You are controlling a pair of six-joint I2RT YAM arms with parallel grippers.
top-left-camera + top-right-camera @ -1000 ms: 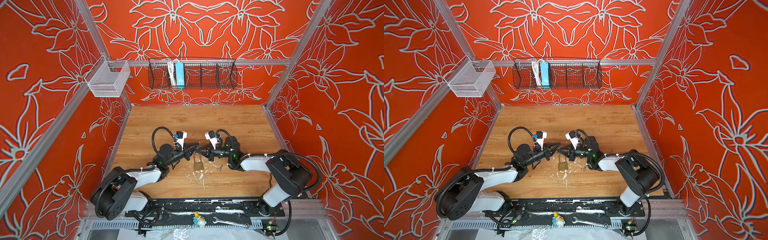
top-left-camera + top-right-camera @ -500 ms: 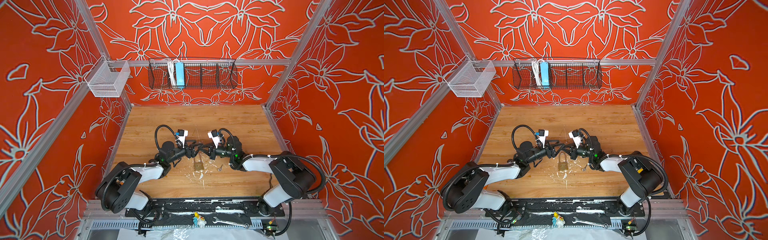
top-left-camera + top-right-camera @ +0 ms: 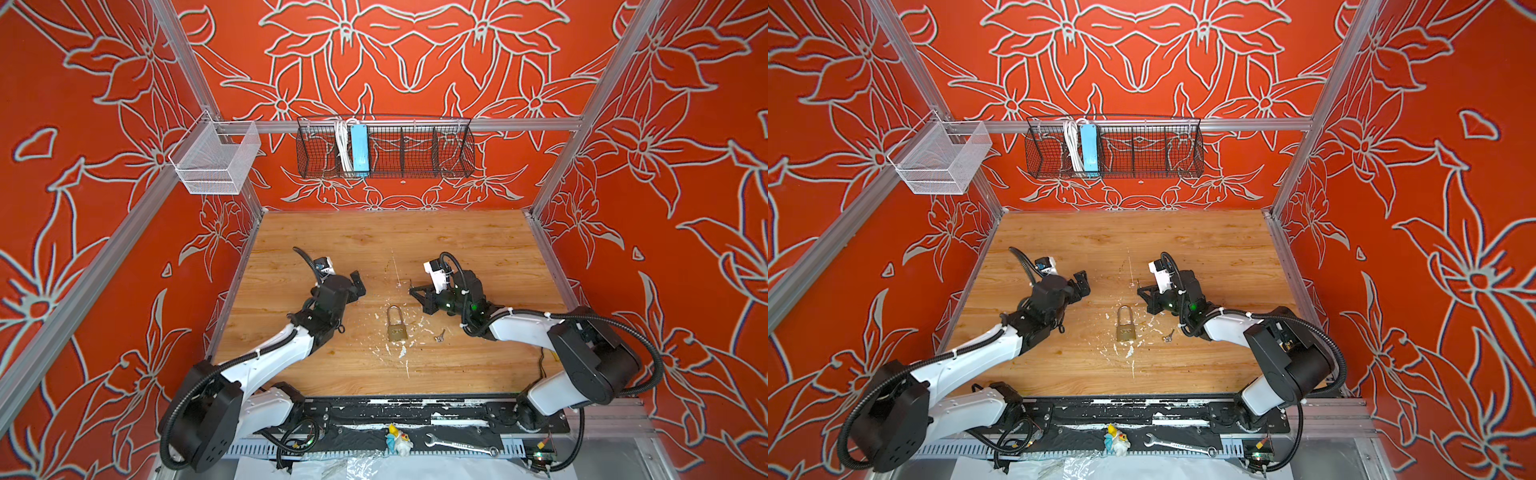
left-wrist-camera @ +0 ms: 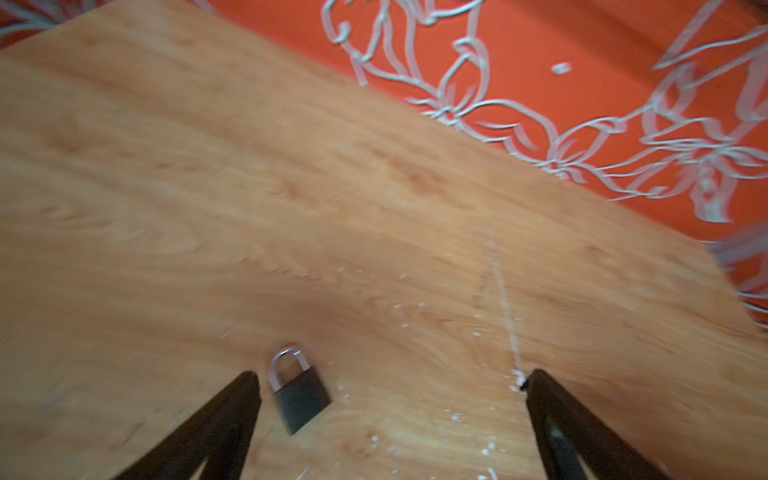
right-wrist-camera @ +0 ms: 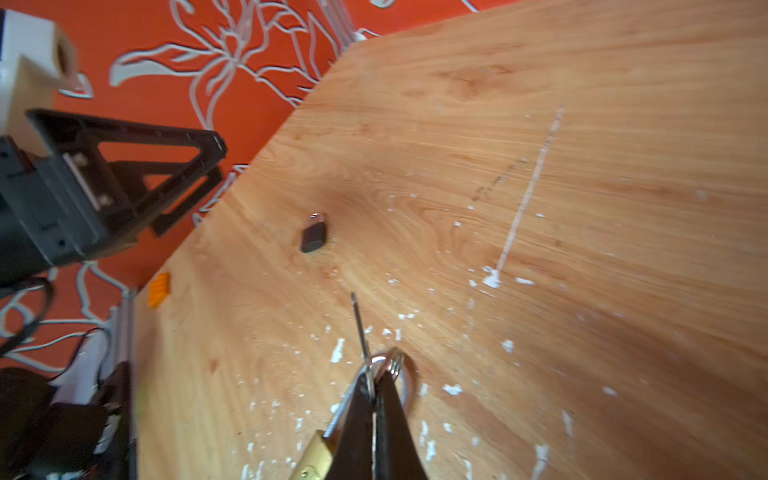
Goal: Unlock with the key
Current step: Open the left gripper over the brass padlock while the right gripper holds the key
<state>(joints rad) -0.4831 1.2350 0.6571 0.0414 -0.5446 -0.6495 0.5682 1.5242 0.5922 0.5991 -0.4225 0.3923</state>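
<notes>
We hold the key (image 5: 360,328) in our right hand (image 5: 374,380). The jaws are fully closed on its head, the blade pokes out ahead and its ring (image 5: 409,386) hangs beside the tips. Our left hand (image 3: 359,284) is spread wide and holds nothing. The padlock (image 3: 397,330) lies flat on the surface (image 3: 374,241) between the two arms, apart from both hands. Its shackle looks closed, so we judge it not yet unlocked.

The main risk is that nothing steadies the padlock. If we push the key at it now, it will likely slide or spin away. Its keyhole end points toward the near edge, away from the blade, so we would have to come round or turn it first. The blade is thin and gripped only at the head, so a slanted push could twist it in our grip. The loose ring could catch on the shackle. A second key (image 3: 439,336) and a small dark padlock (image 4: 299,395) also lie here and could be mistaken for ours.

The surface is pale wood grain, flecked and streaked with white. The walls (image 3: 415,62) are red-orange with white flower outlines. At the back a wire basket (image 3: 453,149) holds a blue power strip (image 3: 359,147), and a mesh basket (image 3: 216,166) hangs in the corner.
</notes>
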